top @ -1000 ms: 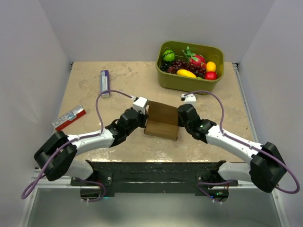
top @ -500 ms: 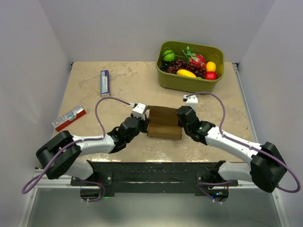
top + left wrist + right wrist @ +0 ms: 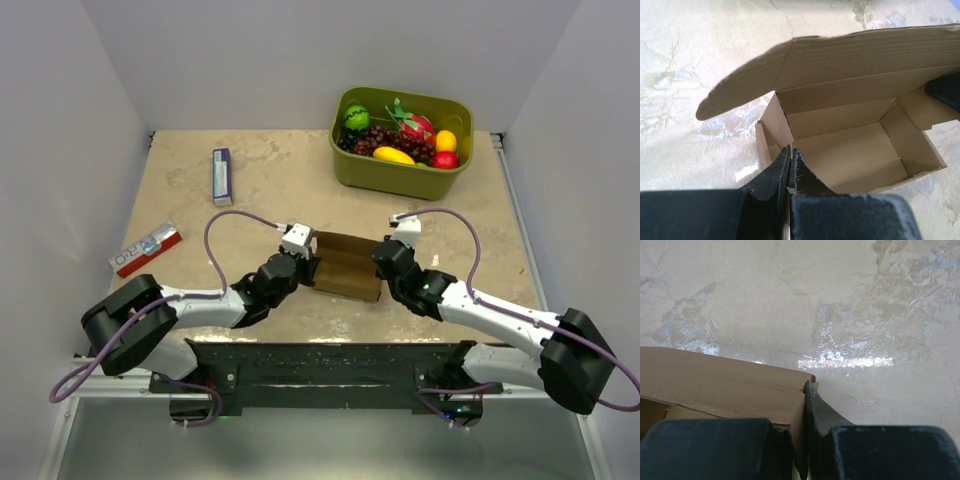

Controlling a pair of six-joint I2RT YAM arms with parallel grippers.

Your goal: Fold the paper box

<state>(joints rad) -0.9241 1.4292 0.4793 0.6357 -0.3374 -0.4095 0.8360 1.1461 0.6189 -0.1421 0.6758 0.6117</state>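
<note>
Top external view: the paper box (image 3: 345, 265) sits on the table (image 3: 270, 200) just below the middle of the frame with its lid open. The left gripper (image 3: 308, 268) is at its left end and the right gripper (image 3: 380, 262) at its right end.

In the left wrist view, the two black fingers (image 3: 772, 175) are pressed together at lower centre on the top edge of the box's short side wall, with the thin cardboard pinched between their tips. The open brown inside spreads to the right of them, and the lid flap stands across the upper part of the frame.

In the right wrist view, the fingers (image 3: 817, 410) are clamped on a cardboard panel entering from the lower left, its corner at their tips.

A green bin of fruit (image 3: 400, 172) stands at upper right, a purple-and-white box (image 3: 221, 176) at upper left and a red-and-white box (image 3: 146, 249) at the left. All three are well apart from the paper box.
</note>
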